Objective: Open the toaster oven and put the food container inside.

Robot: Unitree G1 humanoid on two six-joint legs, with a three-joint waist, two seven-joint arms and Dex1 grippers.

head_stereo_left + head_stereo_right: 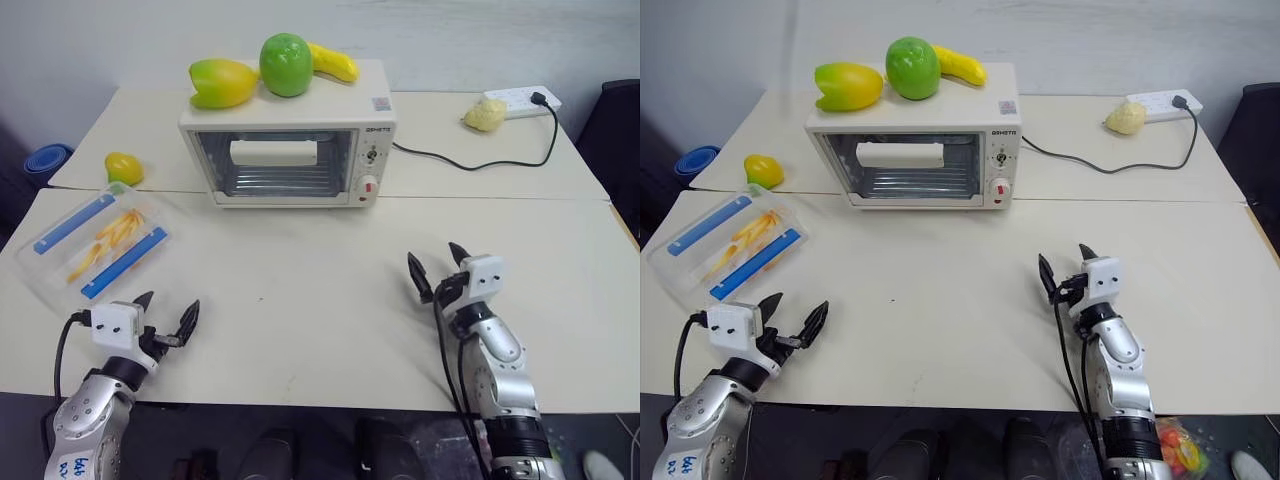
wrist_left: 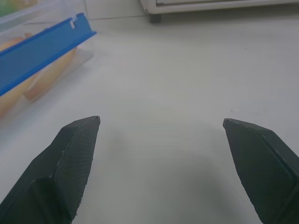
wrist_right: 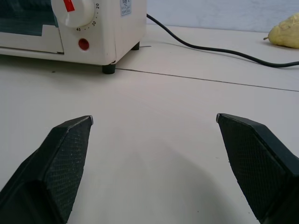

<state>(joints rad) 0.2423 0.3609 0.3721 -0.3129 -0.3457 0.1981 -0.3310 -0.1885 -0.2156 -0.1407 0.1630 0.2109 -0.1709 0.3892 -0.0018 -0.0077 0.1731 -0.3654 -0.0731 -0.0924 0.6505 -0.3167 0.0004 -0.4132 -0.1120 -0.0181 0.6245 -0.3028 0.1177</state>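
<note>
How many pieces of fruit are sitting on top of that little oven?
3 on the toaster oven: a yellow-green mango at its left end, a green apple in the middle, a yellow banana behind the apple toward the right.

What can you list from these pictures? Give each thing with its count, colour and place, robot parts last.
toaster oven: one, cream-white, door shut, back middle of table.
food container: one, clear with blue strips and yellow sticks, table's left.
toy fruit on the oven: yellow-green mango, green apple, yellow banana.
lemon: one, yellow, behind the container.
pale yellow lump: one, back right.
power strip: one, white, back right, black cable to the oven.
left end effector: open, empty, near the container.
right end effector: open, empty, before the oven.
</note>
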